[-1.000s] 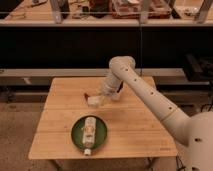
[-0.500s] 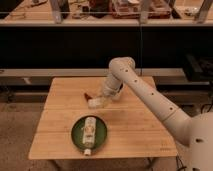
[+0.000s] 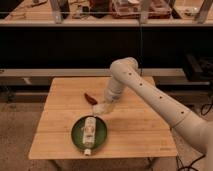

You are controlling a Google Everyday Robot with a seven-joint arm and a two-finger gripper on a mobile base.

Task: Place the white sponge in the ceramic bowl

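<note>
The white sponge (image 3: pixel 101 108) is a small pale pad at the tip of my gripper (image 3: pixel 105 102), near the middle of the wooden table. The gripper is shut on it and holds it well above the far right rim of the ceramic bowl (image 3: pixel 76 135). The bowl is a wide dark green dish at the table's front. A long white bottle-like object with a label (image 3: pixel 89 134) lies across the bowl, its end sticking out over the front rim.
A small red-brown item (image 3: pixel 90 97) lies on the table (image 3: pixel 140 130) just left of the gripper. My arm (image 3: pixel 150 95) reaches in from the right. Dark shelving with clutter stands behind the table.
The gripper has moved with the sponge toward the front and slightly right, closer to the green bowl. The bottle and the red item have not moved.
</note>
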